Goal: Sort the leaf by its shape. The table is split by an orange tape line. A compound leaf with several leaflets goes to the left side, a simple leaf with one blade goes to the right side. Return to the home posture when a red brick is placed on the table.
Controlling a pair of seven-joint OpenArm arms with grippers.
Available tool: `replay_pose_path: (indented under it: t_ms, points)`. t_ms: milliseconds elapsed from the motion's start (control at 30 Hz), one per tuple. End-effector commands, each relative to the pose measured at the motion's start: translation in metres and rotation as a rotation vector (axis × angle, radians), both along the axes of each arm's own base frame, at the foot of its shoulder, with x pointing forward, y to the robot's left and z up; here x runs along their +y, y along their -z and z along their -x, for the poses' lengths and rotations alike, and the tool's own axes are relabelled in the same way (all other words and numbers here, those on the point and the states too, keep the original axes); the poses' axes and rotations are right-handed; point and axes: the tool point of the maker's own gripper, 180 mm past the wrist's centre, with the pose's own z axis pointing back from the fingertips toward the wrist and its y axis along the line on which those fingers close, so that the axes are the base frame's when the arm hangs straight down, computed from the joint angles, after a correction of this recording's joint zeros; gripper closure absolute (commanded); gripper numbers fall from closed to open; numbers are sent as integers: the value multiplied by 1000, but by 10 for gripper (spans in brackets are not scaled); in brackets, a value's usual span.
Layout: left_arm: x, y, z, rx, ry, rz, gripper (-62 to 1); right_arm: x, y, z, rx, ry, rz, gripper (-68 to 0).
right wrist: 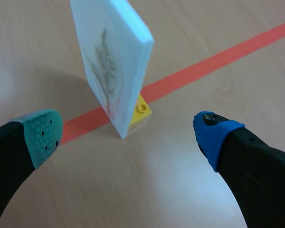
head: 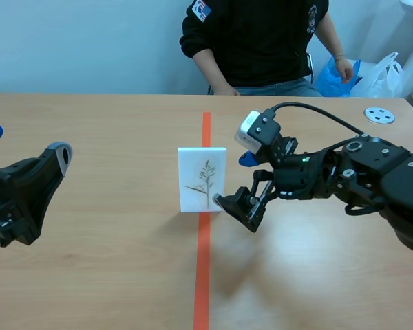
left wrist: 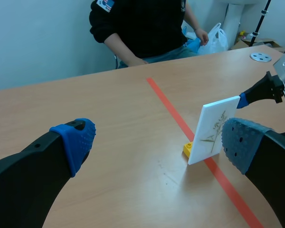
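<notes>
— While the leaf card (head: 202,179) stands upright on the orange tape line (head: 204,275), can any of the sorting be called done?
— No. It sits right on the divide, propped by a small yellow brick (right wrist: 141,110) behind it, so neither side has it.
— And the claws?
— The right claw (head: 237,210) is just beside the card on the right half, fingers apart, nothing between them. The left claw (head: 25,142) hangs well apart from it on the left, also spread wide and empty.
— Which way should it go?
— The sprig looks branched, with several small leaflets, so I'd judge it compound: left side. Grasp, carry and set-down all remain.
— Any red brick?
— None that I can see on the tabletop (head: 110,275); the home posture isn't called for yet.
</notes>
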Motion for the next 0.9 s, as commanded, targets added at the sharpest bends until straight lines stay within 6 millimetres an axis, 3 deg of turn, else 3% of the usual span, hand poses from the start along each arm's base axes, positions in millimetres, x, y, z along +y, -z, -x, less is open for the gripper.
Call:
replay_pose_path:
  t_ms: [0,100,233,500,633,733,867]
  points:
    - [0,-6,-1,-19,-3,13,-570,4,-17,-15,-45,3,-27,-559]
    - [0,-6,-1,-18,-3,13,-570,12,-19,-18,-47,1,-49,-557]
    - [0,-6,-1,-18,-3,13,-570,26,-22,-19,-51,-22,-62,-485]
    - [0,-5,0,-12,-3,12,-570,38,-16,-13,-54,-27,-55,-482]
    - [0,-5,0,-13,-3,11,-570,38,-14,-12,-49,-22,-62,-373]
    - [0,-5,0,-13,-3,11,-570,36,-15,-14,-61,-9,-62,-358]
    - [0,-5,0,-13,-3,11,-570,35,-16,-15,-65,-6,-64,-275]
